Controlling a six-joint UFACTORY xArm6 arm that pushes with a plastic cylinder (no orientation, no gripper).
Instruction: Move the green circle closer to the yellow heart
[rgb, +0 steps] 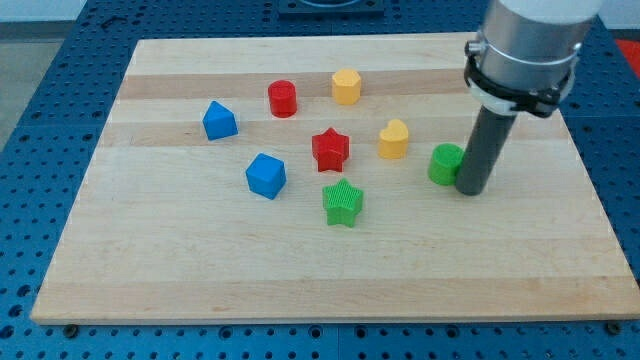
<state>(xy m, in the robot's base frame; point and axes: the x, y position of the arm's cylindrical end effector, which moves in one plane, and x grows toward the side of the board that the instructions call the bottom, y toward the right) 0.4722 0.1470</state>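
The green circle (445, 164) sits on the wooden board (200, 270) at the view's right. The yellow heart (394, 139) lies a short way to its upper left, with a small gap between them. My tip (470, 190) rests on the board right against the green circle's right side. The dark rod rises from it to the grey arm housing at the view's top right.
A yellow hexagon (346, 87) and a red cylinder (283, 98) lie near the view's top. A red star (330, 149) and a green star (343, 203) are at the centre. Two blue blocks (219, 121) (266, 175) lie at the left.
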